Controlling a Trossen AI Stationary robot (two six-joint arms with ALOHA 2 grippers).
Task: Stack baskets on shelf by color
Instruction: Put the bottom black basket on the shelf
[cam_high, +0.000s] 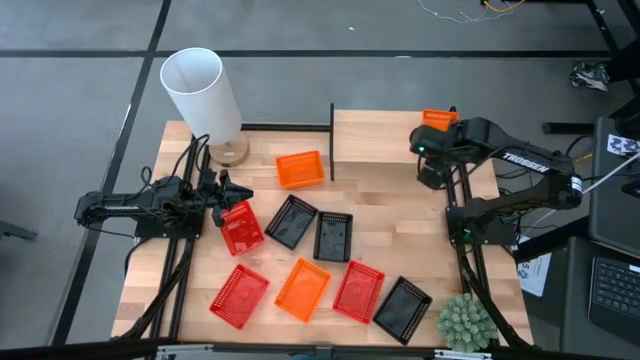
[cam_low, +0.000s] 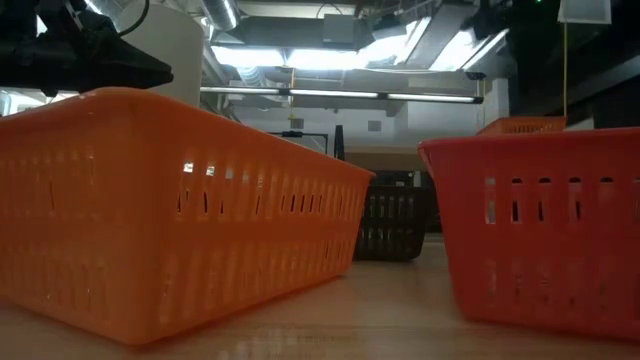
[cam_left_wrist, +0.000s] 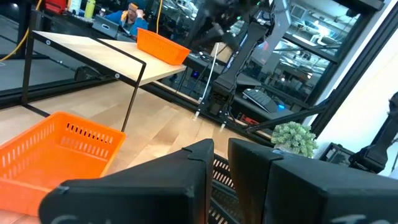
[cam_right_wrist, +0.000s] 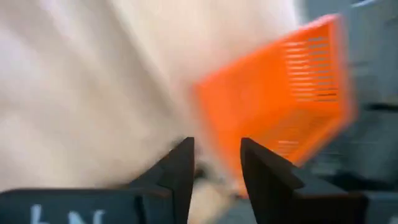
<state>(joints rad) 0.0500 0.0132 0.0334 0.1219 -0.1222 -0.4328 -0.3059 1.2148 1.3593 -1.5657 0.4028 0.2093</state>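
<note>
Orange basket (cam_right_wrist: 280, 106) beyond right claw (cam_right_wrist: 216, 163)

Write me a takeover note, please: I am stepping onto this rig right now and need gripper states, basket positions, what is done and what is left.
Right gripper: open, empty, over the shelf beside the orange basket on the shelf.
Left gripper: above the red basket by the left arm; grip unclear.
Done: one orange basket up.
Left on the table: orange basket near the shelf, orange basket in front, three red and three black baskets.
</note>
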